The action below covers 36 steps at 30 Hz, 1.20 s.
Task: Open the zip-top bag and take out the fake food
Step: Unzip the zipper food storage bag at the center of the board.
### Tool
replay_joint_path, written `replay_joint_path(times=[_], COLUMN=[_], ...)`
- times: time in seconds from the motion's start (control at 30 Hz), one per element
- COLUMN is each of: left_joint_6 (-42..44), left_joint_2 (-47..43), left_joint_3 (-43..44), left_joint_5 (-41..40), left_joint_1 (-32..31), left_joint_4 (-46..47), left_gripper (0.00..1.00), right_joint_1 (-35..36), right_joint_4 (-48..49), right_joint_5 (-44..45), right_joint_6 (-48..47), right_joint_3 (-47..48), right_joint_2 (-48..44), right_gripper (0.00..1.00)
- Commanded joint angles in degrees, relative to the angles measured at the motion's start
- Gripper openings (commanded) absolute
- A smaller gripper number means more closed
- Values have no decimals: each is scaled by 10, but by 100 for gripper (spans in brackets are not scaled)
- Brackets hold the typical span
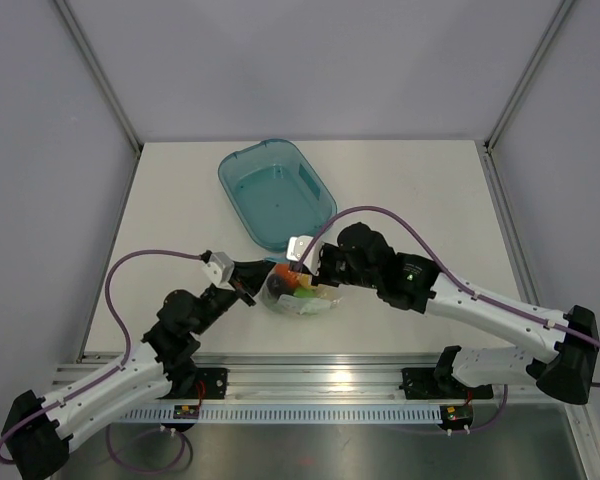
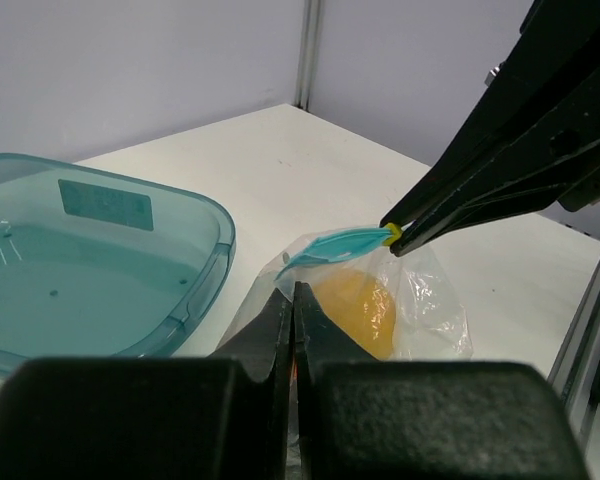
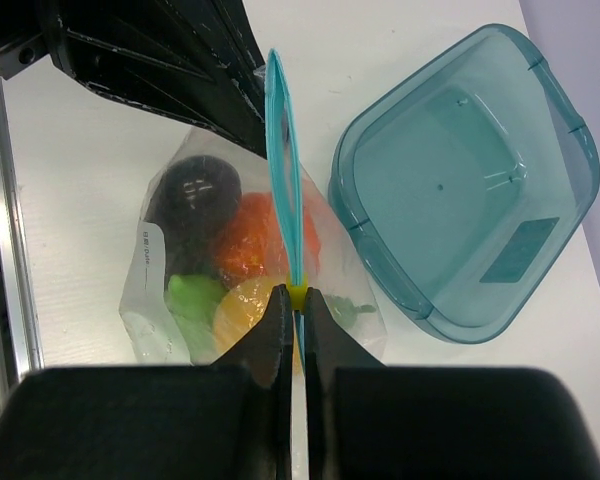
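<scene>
Right gripper (image 3: 292,300) pinches zip-top bag (image 3: 165,290), strip (image 3: 281,150) pointing away.

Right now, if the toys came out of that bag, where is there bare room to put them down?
Bare table lies right of the teal tub and left of it. The tub is empty too. Crowded: the near middle, where both sets of jaws pinch the zip-top bag.

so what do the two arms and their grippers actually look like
The left arm and right arm have white links with black joints, and a purple cable loops along each. A pale grey camera block sits at each wrist. The left gripper and right gripper have black, tapering fingers.
</scene>
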Motion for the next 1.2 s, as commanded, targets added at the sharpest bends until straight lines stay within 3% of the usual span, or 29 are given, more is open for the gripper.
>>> replay_joint_path(times=[0.0,0.67,1.17], left_joint_6=[-21,-102,-119], left_joint_2=[-14,-51,-67], left_joint_3=[17,32,41], left_joint_5=[-75,-351,-453], left_joint_1=[1,2,2], left_joint_4=[4,-135,-196], left_gripper=[0,0,0], right_joint_1=[-5,-6,-5], right_joint_4=[-5,-48,-177], right_joint_5=[13,34,106], right_joint_6=[11,17,89], right_joint_3=[26,47,130], right_joint_2=[5,26,88], right_gripper=[0,0,0])
